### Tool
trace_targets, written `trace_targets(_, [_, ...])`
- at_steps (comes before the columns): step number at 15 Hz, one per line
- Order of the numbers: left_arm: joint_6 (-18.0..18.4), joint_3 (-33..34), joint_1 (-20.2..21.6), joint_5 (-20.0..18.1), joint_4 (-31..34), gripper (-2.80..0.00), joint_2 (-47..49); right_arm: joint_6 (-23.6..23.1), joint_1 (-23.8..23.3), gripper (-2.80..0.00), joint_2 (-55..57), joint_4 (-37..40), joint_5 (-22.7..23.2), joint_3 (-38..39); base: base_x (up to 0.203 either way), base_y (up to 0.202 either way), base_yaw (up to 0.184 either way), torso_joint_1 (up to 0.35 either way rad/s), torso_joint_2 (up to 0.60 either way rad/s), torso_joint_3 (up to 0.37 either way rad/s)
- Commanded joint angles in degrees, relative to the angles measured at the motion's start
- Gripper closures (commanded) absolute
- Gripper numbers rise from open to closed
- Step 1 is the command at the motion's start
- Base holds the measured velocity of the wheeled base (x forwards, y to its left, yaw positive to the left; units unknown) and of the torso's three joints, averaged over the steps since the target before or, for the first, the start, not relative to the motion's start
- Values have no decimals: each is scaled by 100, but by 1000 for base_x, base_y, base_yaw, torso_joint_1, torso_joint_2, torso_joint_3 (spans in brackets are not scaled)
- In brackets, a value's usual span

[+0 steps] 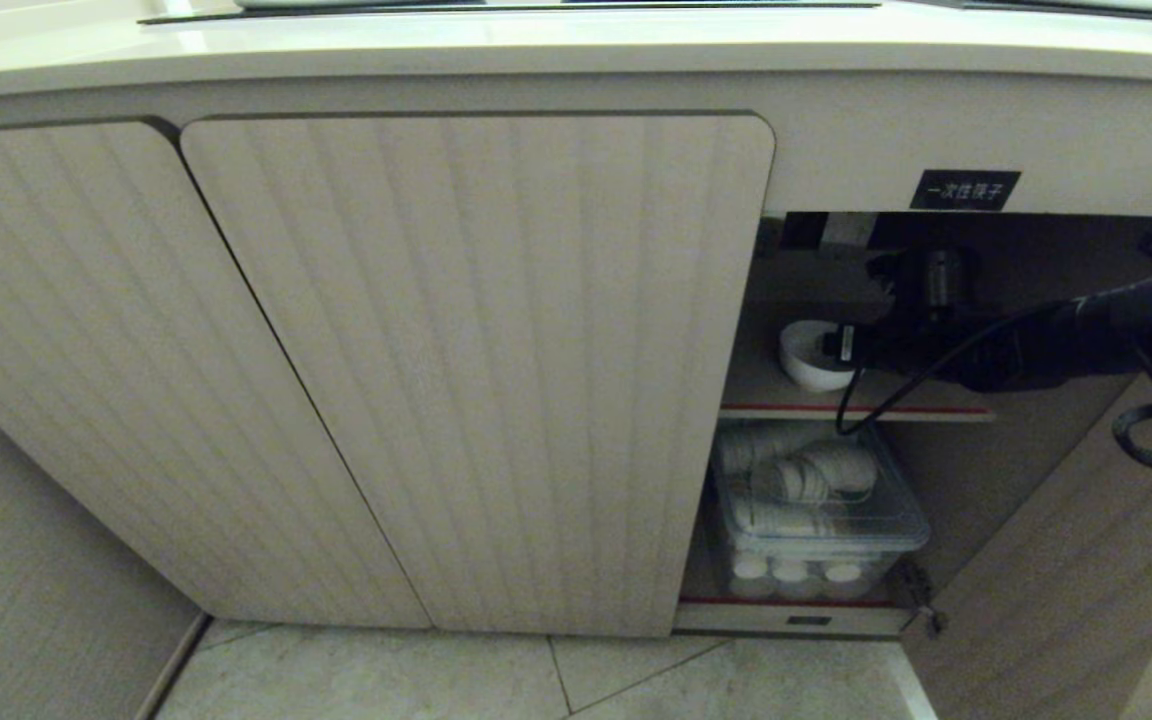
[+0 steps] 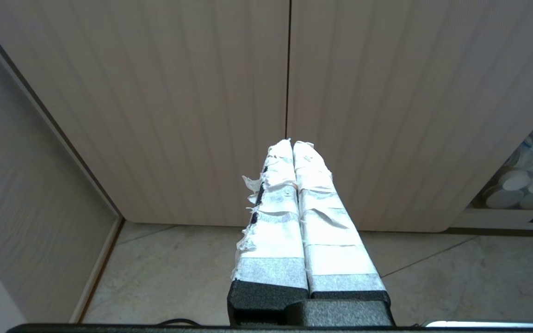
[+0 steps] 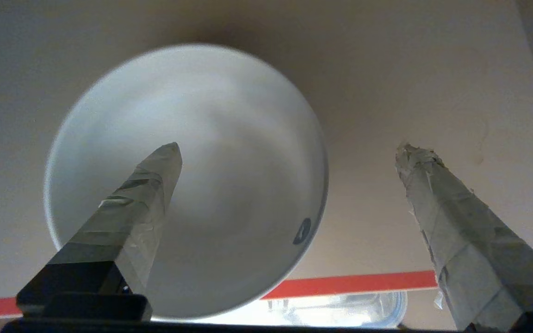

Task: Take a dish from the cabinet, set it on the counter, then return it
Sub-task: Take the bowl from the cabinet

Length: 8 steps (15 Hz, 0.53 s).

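Spread wide, the right gripper [image 3: 289,152] has 1 taped finger [image 3: 146,194] over the small glossy white round ceramic bowl [image 3: 229,152] on the cabinet's red-edged upper shelf [image 3: 363,280] and 1 outside, so it should likely straddle the rim squarely before closing, while the left gripper [image 2: 293,145] idles pressed together.

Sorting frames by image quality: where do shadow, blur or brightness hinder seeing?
Head view: the open cabinet interior is dark, the right arm merging into shadow. Right wrist view: the white bowl has a soft, blurred rim. Left wrist view: evenly bright, taped left pincer sharp.
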Motion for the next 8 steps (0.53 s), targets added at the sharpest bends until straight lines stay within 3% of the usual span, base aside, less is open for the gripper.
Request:
trace_targets(1, [-4,-3,0,0,0,0,0,-2,-1,-280,55,140,-16,-117,0,0,0,0,0,0])
trace_targets(8, [-4,-2,0,0,0,0,0,-7,-45,-280,98,920,-25,-476,0,0,0,0,0,0])
